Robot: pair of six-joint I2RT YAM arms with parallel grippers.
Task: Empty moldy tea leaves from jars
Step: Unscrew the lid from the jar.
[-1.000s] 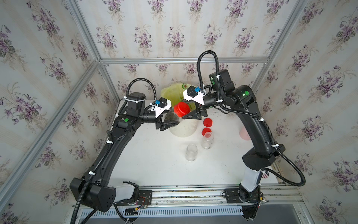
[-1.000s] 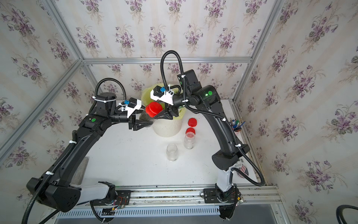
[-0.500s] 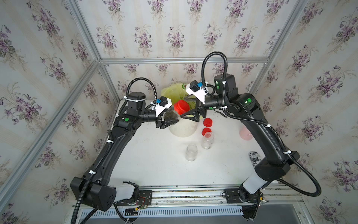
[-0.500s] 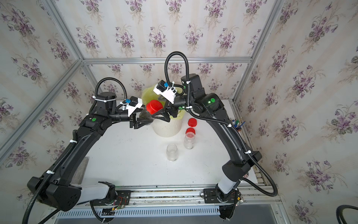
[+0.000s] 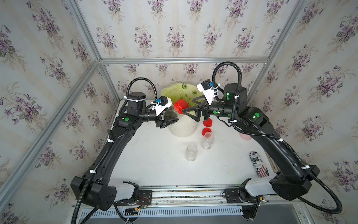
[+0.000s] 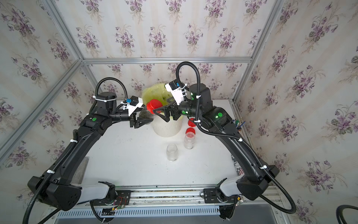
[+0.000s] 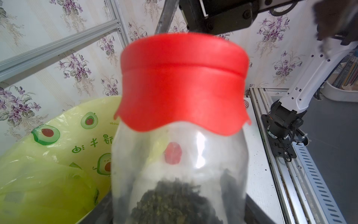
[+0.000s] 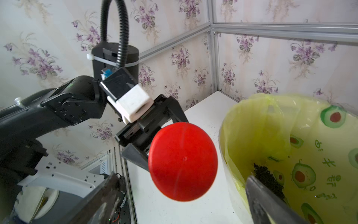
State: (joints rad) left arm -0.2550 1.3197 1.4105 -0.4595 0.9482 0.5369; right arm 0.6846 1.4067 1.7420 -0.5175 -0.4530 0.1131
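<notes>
Two empty jars [image 5: 191, 152] [image 5: 207, 140] stand uncapped near my bin [image 5: 183, 130]. The left gripper [image 5: 172, 118] clamps the third jar [image 7: 180, 164], which holds moldy tea leaves [image 7: 172, 201]. The right gripper [image 5: 188, 105] gapes wide around its red cap [image 8: 183, 162], gripping nothing.

Jar [image 7: 180, 164] base past frame edge

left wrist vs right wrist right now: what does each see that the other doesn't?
Left wrist only: the jar, its clear wall showing dark tea leaves inside, and the red cap side-on. Right wrist only: the left gripper behind the cap's flat top, and loose leaves lying in the yellow bag. Both: the red cap and the yellow bag.
</notes>
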